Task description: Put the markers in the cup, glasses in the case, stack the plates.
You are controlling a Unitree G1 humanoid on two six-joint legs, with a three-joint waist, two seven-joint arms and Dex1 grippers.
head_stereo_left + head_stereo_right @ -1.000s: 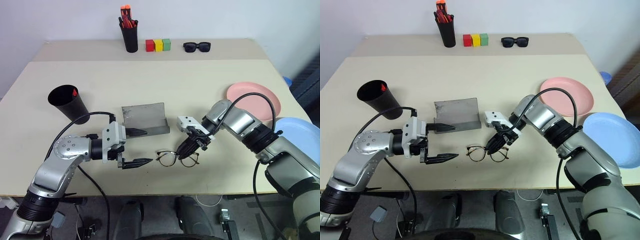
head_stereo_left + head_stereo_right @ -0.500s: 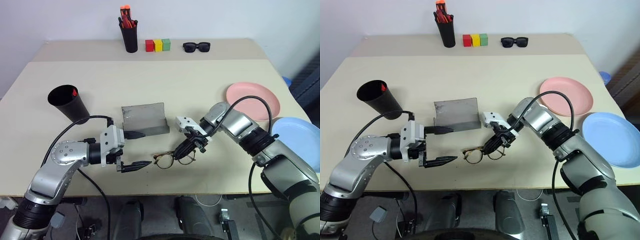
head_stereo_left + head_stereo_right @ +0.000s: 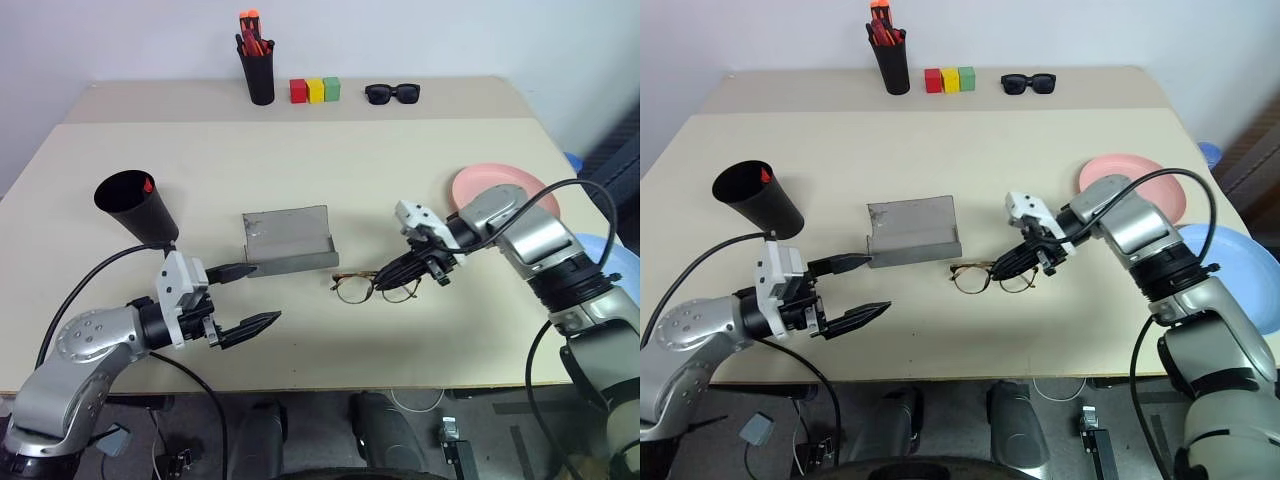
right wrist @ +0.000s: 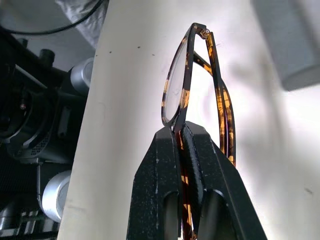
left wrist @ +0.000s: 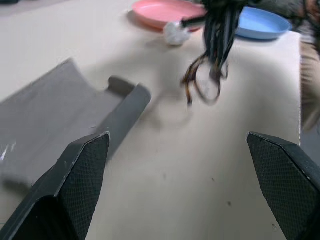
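Landmark: the case [image 3: 288, 241], lying open near the middle of the counter [image 3: 330, 170].

- The cup [image 3: 135, 206]: set left of the case, a red marker end [image 3: 147, 184] visible at its rim.
- Left hand [image 3: 242, 298]: held in front of the case and to its left, fingers spread wide, nothing gripped.
- The glasses [image 3: 375, 286]: held just right of the case's front corner, pinched at one lens rim, apparently lifted clear of the counter.
- Right hand [image 3: 400, 270]: right of the case, fingers [image 4: 192, 150] clamped tight on the glasses frame.
- The plates: pink plate [image 3: 495, 192] and blue plate [image 3: 612, 262], well right of the case, lying apart, not yet stacked.

Step judged in hand: glasses into the case. Next move calls for the glasses to be carried leftward over the case's tray, lowered level, then released.
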